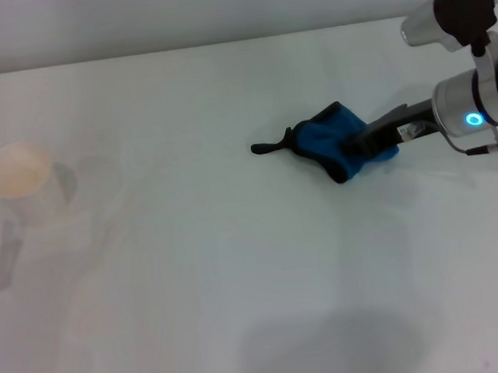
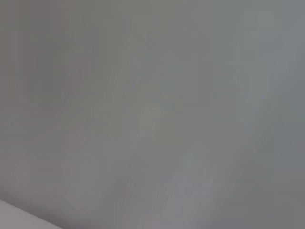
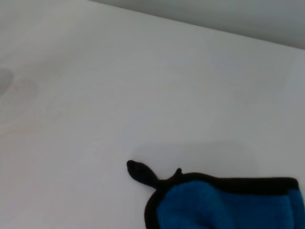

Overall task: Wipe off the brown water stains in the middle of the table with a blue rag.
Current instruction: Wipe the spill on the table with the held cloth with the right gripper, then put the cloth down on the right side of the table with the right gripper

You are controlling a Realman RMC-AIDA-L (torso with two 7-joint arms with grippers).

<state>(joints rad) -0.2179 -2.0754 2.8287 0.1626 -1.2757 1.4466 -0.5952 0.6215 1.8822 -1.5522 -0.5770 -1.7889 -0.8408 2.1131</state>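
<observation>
White worktop (image 1: 238, 266) bears the blue rag (image 1: 341, 139), apparently pinched by the right claw (image 1: 360, 142); press flat, sweep toward any stain beside it.

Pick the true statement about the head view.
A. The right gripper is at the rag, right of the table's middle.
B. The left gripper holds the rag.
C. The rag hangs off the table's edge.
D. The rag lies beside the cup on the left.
A: the right gripper meets the rag on the table, far from the cup.
</observation>
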